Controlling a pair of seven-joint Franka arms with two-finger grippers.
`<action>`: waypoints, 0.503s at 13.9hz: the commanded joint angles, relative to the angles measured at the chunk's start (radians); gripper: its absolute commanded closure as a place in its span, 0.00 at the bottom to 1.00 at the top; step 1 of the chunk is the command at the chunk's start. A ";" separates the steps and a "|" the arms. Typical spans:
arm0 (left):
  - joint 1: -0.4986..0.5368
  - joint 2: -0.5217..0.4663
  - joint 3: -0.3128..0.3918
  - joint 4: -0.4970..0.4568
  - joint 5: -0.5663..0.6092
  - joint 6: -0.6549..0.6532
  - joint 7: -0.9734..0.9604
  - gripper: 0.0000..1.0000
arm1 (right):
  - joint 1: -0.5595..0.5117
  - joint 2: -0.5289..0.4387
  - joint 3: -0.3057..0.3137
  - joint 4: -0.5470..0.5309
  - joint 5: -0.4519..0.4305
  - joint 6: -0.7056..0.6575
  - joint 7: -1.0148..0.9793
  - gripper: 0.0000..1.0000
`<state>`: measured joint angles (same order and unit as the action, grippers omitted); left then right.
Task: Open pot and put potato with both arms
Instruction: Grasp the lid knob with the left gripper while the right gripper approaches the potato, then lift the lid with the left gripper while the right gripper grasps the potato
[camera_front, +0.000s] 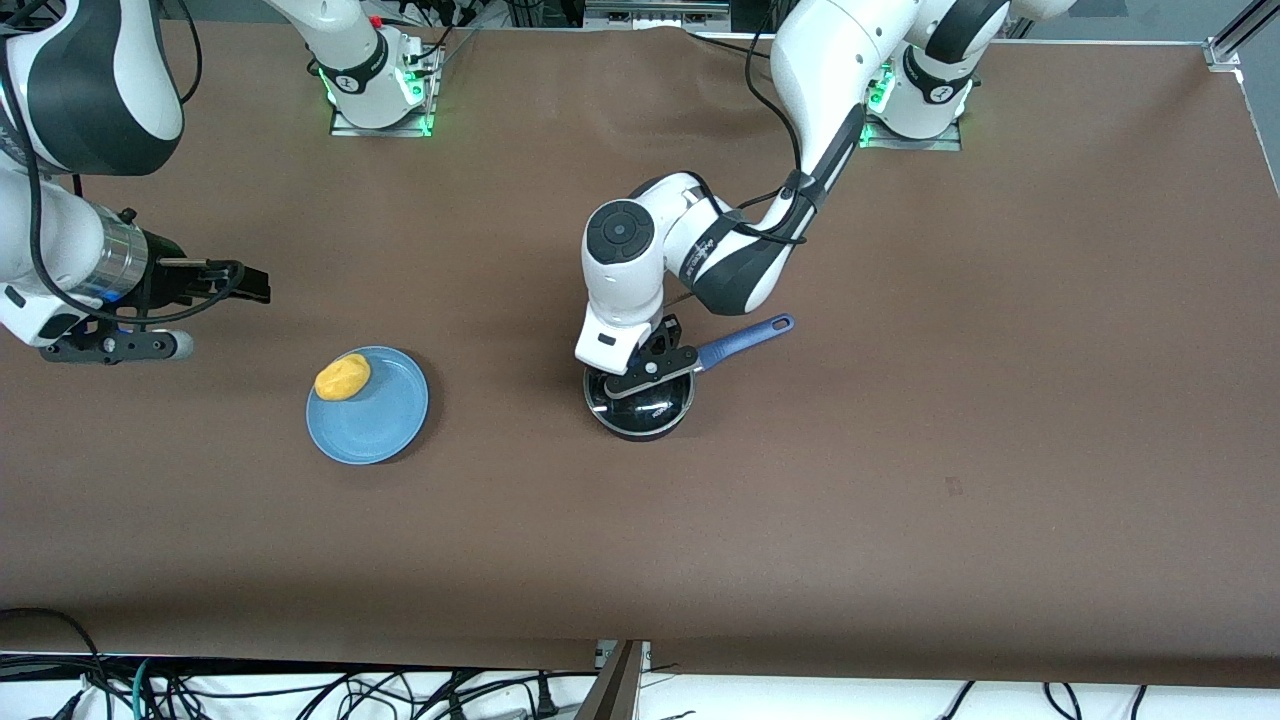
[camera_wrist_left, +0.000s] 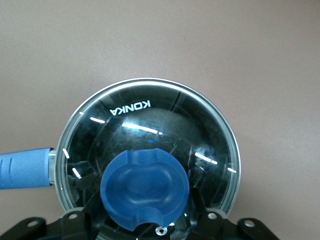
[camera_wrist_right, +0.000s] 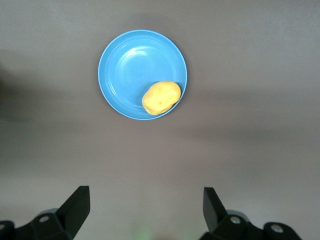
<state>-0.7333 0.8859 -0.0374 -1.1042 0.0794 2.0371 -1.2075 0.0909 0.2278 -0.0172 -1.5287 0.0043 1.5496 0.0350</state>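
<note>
The black pot (camera_front: 640, 412) stands mid-table with its blue-purple handle (camera_front: 745, 338) and its glass lid (camera_wrist_left: 150, 117) on it. The lid's blue knob (camera_wrist_left: 145, 187) fills the low middle of the left wrist view. My left gripper (camera_front: 645, 372) is down on the lid, right over the knob. The yellow-orange potato (camera_front: 343, 377) lies at the edge of a light-blue plate (camera_front: 385, 415); it also shows in the right wrist view (camera_wrist_right: 161, 97). My right gripper (camera_front: 250, 285) is open and empty, over bare table at the right arm's end, off to the side of the plate.
The brown table cloth is bare around the pot and the plate (camera_wrist_right: 125, 65). The pot handle (camera_wrist_left: 25, 167) points toward the left arm's end of the table. Cables hang below the table's front edge.
</note>
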 joint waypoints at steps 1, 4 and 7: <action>-0.011 0.015 0.013 0.043 0.023 -0.023 -0.014 0.42 | -0.008 0.027 0.006 0.018 -0.027 -0.006 -0.012 0.00; -0.001 -0.018 0.011 0.044 0.020 -0.052 -0.003 0.42 | -0.020 0.067 0.006 0.016 -0.014 0.003 -0.036 0.00; 0.028 -0.076 0.010 0.043 0.010 -0.084 0.029 0.42 | -0.026 0.116 0.006 -0.011 -0.009 0.072 -0.017 0.00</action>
<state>-0.7224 0.8685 -0.0276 -1.0646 0.0794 2.0109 -1.2055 0.0821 0.3068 -0.0174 -1.5317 -0.0088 1.5819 0.0257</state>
